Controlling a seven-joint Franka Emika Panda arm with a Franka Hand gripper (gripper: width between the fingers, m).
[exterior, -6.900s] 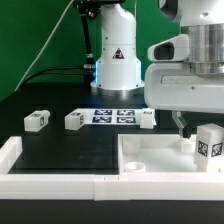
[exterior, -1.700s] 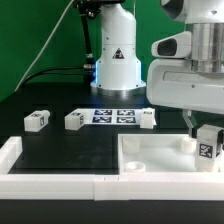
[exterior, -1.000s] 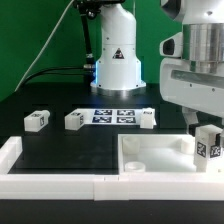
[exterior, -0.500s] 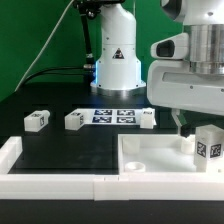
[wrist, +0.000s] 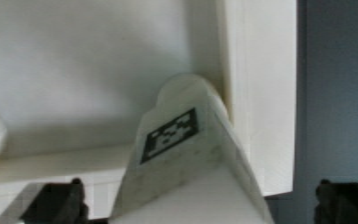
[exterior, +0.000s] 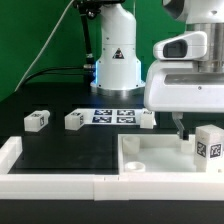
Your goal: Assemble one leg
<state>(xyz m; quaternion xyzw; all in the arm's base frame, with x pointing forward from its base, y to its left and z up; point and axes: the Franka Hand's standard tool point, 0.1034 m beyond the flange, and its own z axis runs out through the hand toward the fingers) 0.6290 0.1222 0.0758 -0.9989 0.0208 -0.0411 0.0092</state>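
Observation:
A leg (exterior: pixel 210 145), a chunky white block with a black-and-white tag, stands upright in the right corner of the large white tray-shaped piece (exterior: pixel 150 166). My gripper (exterior: pixel 190 127) hangs just above it. In the wrist view the leg (wrist: pixel 190 150) sits between my two dark fingers (wrist: pixel 60 200), which stand wide apart with a gap on each side. The gripper (wrist: pixel 202 206) is open and holds nothing. The tray's raised rim (wrist: pixel 256 60) runs beside the leg.
Three more small white legs lie on the black table: one (exterior: pixel 37 120) at the exterior view's left, one (exterior: pixel 75 119) beside it, one (exterior: pixel 147 118) by the marker board (exterior: pixel 112 116). The arm's base (exterior: pixel 115 60) stands behind. A white wall (exterior: pixel 50 185) borders the front.
The arm's head has turned a little in place over the last second. The leg has stayed standing in the tray's corner.

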